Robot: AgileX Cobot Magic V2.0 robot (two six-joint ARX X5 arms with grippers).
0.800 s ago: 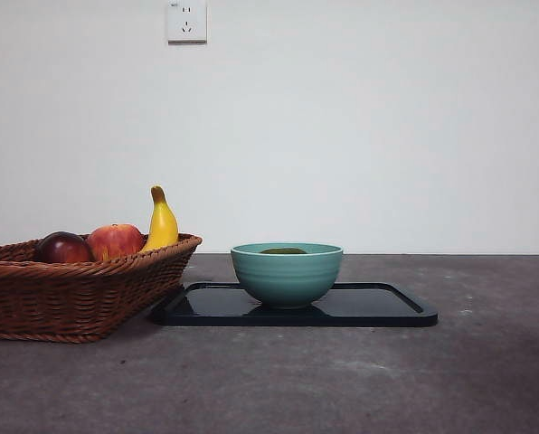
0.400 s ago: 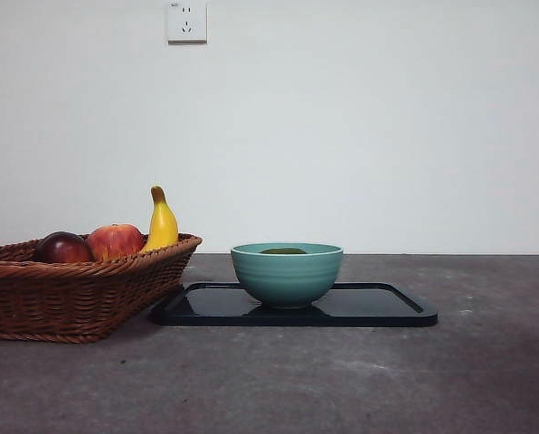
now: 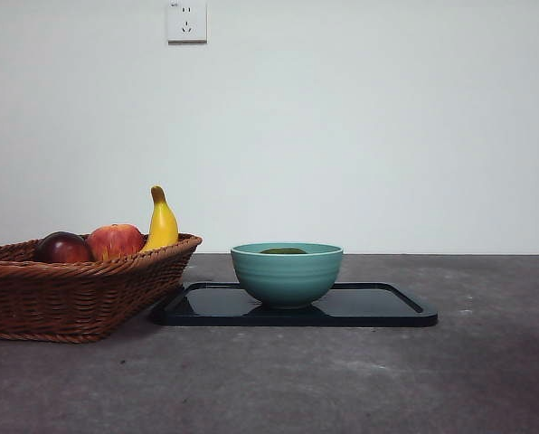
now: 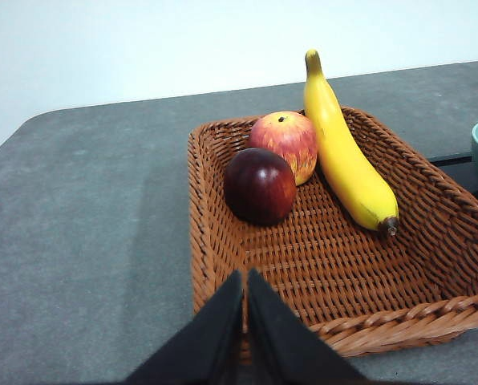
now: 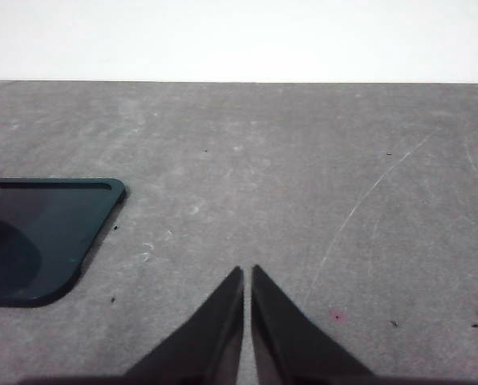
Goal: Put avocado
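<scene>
While only its dark green top shows above the rim, the avocado (image 3: 283, 250) lies inside the bowl (image 3: 287, 276). How deep it sits in the bowl I cannot tell from the front view. The bowl is teal with fine ridges on its wall, and it stands upright on the tray (image 3: 378, 307), at about the tray's middle in the front view. The tray is black and flat, with a low rim, and it rests on the grey table (image 3: 342, 380).

Just beside the tray, at its left end in the front view, stands the basket (image 3: 70, 298), brown and woven. Whether basket and tray touch I cannot tell. In the basket lie three fruits: a dark red plum (image 4: 260, 185), a red apple (image 4: 285, 143) touching it, and a yellow banana (image 4: 343, 156) that leans along the basket's wall beside the apple.

The left gripper (image 4: 245, 277) hangs above the near edge of the basket, its two black jaws pressed together with nothing between them. The right gripper (image 5: 247, 273) is over bare table, well apart from the tray's corner, and its jaws are also closed on nothing. Neither arm appears in the front view. On the white wall behind is a socket (image 3: 186, 21).
</scene>
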